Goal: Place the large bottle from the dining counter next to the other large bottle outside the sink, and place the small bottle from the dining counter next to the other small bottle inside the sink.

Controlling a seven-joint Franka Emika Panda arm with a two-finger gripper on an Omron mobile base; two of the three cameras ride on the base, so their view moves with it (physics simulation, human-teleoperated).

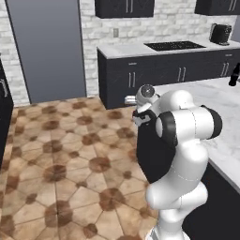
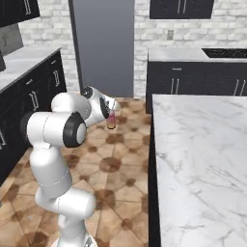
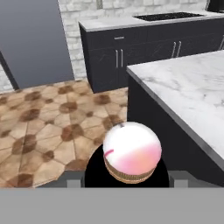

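The pink-and-orange bottle [image 2: 112, 120] hangs at the gripper [image 2: 112, 112], over the tiled floor [image 2: 111, 159] and clear of the marble dining counter [image 2: 202, 159]. In the hand view its rounded pink end [image 3: 131, 152] sits low and centred, right at the fingers. The gripper is clamped on the bottle. A dark object [image 1: 233, 75] stands at the counter's far end.

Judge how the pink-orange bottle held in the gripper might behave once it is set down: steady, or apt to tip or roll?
The pink-orange bottle looks narrow, so it may tip if nudged. Its rounded body would likely roll once on its side. It looks smooth and rigid, so it may slip in the gripper.
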